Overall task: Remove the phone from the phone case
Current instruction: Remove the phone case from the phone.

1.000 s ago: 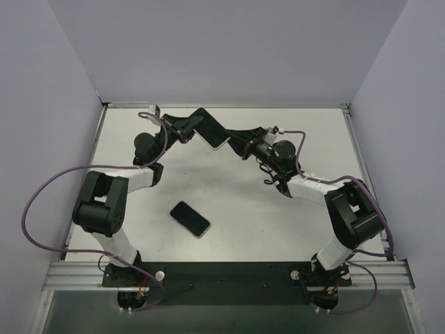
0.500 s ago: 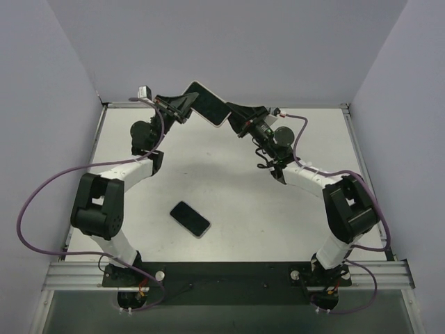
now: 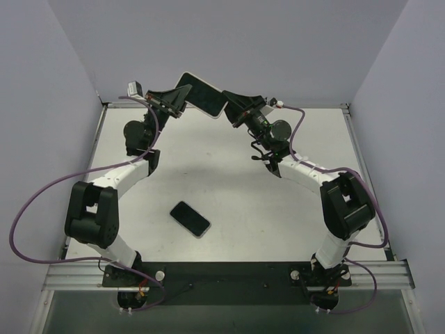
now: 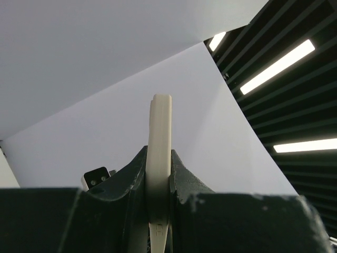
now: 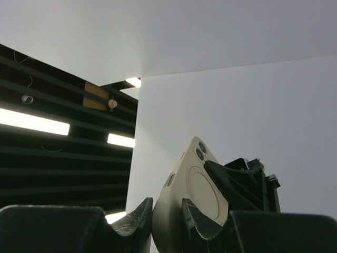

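Observation:
A phone in a cream case (image 3: 202,94) is held in the air at the back of the table, between both arms. My left gripper (image 3: 177,99) is shut on its left end; the left wrist view shows the case (image 4: 159,153) edge-on between the jaws. My right gripper (image 3: 229,102) is shut on its right end; the right wrist view shows the case's back (image 5: 192,195) with two camera lenses and a round ring. A second phone (image 3: 190,218), dark with a pale rim, lies flat on the table near the front.
White walls enclose the white table (image 3: 236,202) on three sides. Purple cables (image 3: 42,191) loop beside both arms. A black strip (image 3: 222,273) runs along the near edge by the arm bases.
Both grippers have lifted the cased phone up and toward the back wall, keeping hold of its two ends. The phone on the table has not moved.

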`<state>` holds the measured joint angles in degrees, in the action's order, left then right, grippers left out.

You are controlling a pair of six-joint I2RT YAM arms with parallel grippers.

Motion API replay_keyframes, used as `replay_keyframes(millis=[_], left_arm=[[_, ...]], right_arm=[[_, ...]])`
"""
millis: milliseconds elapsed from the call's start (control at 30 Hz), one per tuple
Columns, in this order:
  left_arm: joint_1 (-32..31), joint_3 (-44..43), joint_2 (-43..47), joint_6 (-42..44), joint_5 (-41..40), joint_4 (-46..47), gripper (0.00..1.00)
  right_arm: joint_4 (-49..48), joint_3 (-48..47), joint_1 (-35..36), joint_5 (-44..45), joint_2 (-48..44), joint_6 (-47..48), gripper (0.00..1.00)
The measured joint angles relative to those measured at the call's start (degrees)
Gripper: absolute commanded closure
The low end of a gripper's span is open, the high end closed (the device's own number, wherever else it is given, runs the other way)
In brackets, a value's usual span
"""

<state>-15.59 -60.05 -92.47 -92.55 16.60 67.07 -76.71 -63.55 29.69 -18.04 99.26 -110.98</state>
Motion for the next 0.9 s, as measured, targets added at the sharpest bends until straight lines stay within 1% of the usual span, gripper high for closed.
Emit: replay_keyframes(millis=[200,400,567,700,900], left_arm=[[0.7,-2.38,-1.44,-0.2,2.69,0.0,1.0],[0.79,-5.35,-6.25,-3.06,5.31,1.86,1.0],[0.35,-5.68,-10.6,-6.14,8.44,2.93,1.0],[-0.9,-5.18,-13.66,-9.64,11.26,3.15,1.0],[-2.86,-0.79,-15.56,-16.46,13.11,4.13,1.0]], right_arm=[[-0.22,0.0,0.02,0.72,-0.15,-0.15,1.0],[2.03,1.79,-0.28,2.23,-1.88,-0.04,1.0],[4.02,7.61,-0.94,2.73,-4.55,-0.04,1.0],[4.31,14.29,-1.66,2.84,-8.0,-0.22,1.0],[6.67,21.46,-3.54,-2.03,-13.16,-0.24,1.0]])
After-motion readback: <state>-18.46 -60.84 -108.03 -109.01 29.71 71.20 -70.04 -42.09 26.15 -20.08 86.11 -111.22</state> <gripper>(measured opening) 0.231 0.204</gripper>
